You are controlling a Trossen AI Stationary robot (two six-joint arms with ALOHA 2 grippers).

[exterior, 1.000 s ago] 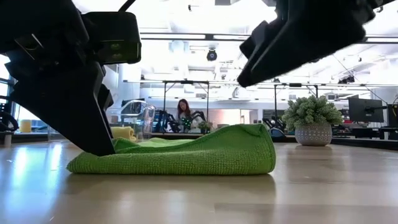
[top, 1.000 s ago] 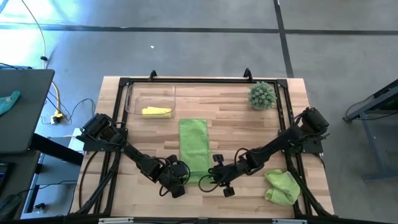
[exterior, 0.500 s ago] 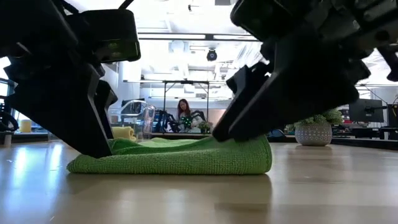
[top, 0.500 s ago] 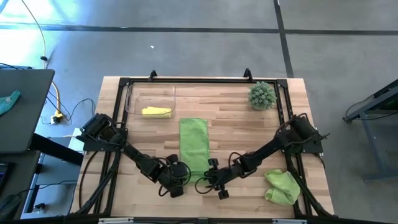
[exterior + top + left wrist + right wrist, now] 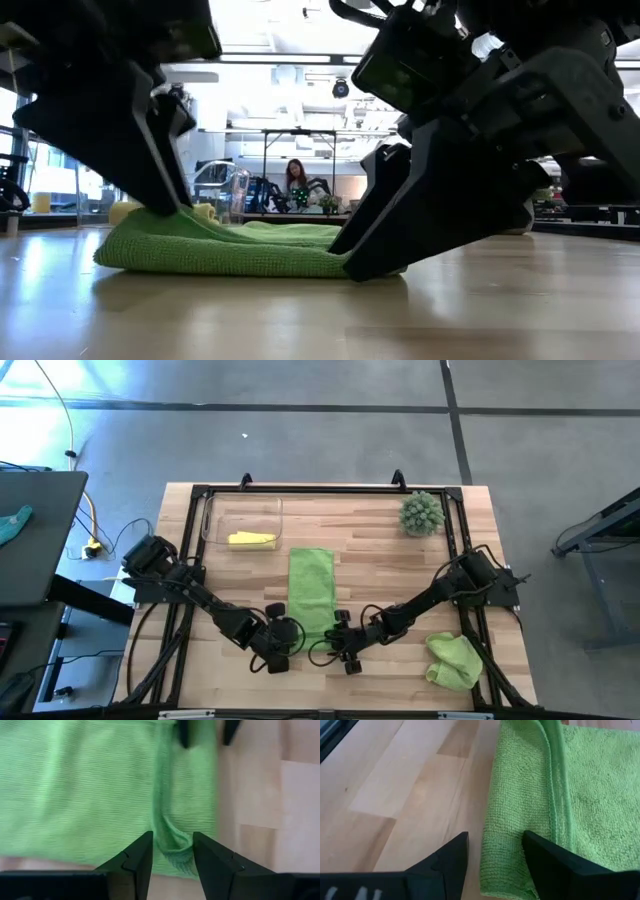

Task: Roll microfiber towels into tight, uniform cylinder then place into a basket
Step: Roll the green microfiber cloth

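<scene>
Both hands sit at the bench's six o'clock, the left hand (image 5: 283, 645) and right hand (image 5: 328, 647) spread narrowly astride the green towel's (image 5: 312, 588) near corners.

Robotics lab (more rigs (image 5: 290, 165) behind)

From above, my left tool (image 5: 283, 648) and right tool (image 5: 330, 650) cover the near corners of the green towel (image 5: 311, 590), but its fold shows between them. In the low view my arms block the plant. The basket (image 5: 213, 520) is too faint to trace fully.
</scene>
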